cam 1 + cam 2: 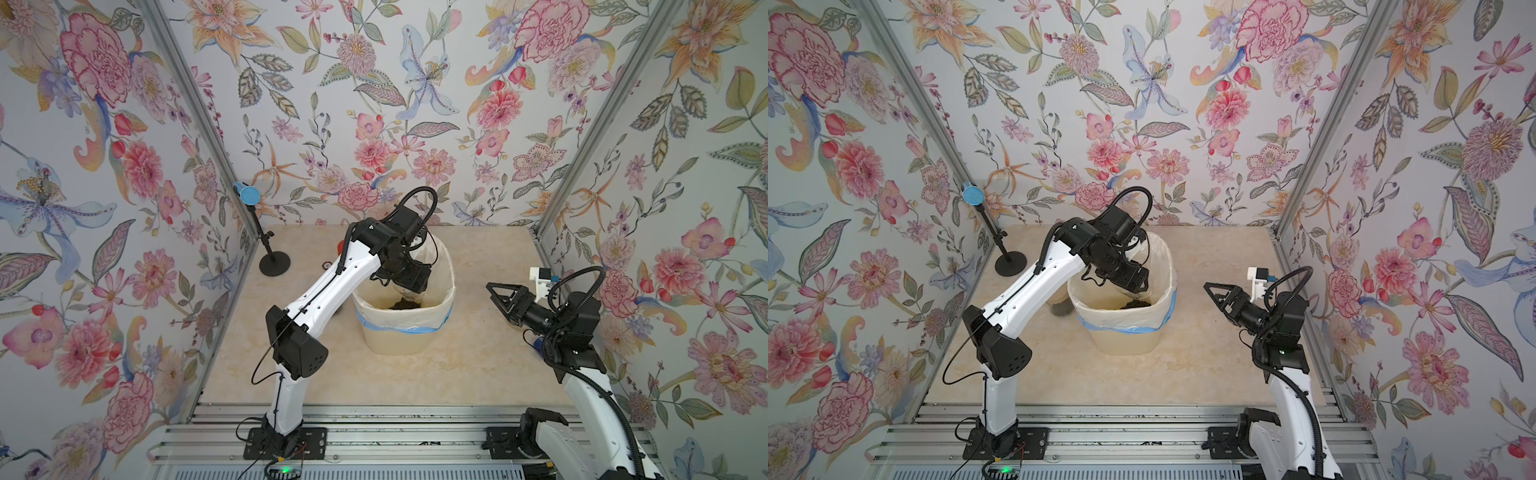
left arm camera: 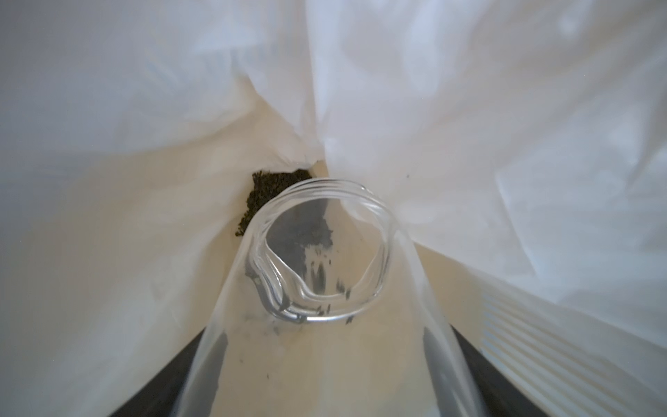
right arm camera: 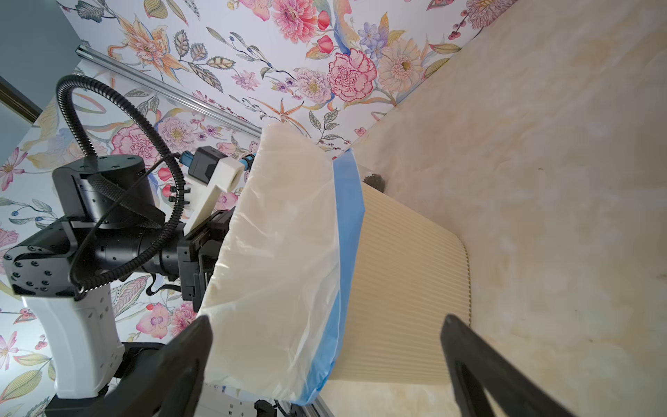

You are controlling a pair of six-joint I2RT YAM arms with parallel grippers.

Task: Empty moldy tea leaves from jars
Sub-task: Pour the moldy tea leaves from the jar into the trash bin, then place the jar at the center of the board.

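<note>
The left claw (image 1: 410, 286) is clamped on a clear jar (image 2: 317, 346). In the left wrist view its dark fingers (image 2: 162, 382) press the glass from both sides. The jar has no lid and is tipped mouth-down into the cream ribbed bin (image 1: 399, 340), which stands near the middle of the surface (image 1: 478, 374). The left arm reaches over the bin's rim from about 10 o'clock, and the jar's mouth sits inside the rim, over the white liner (image 2: 469, 144). A heap of dark tea leaves (image 2: 269, 191) lies at the bottom of the liner, just past the mouth. A few leaf specks cling inside the glass by the threaded neck, and the rest of the jar looks nearly bare. The liner's blue band (image 1: 399, 327) folds over the outside of the bin wall.

A second jar (image 1: 1061, 308) with dark leaves in it stands on the surface at the bin's 9 o'clock, just beside its wall and partly hidden by the left arm. Whether it has a lid, I cannot tell.

The right claw (image 1: 1214, 297) hovers at the bin's 3 o'clock, apart from the bin and pointing toward it. Its jaws are spread wide with nothing between them. A black stand (image 1: 274, 264) with a round blue head stands in the far corner, at 10 o'clock.
</note>
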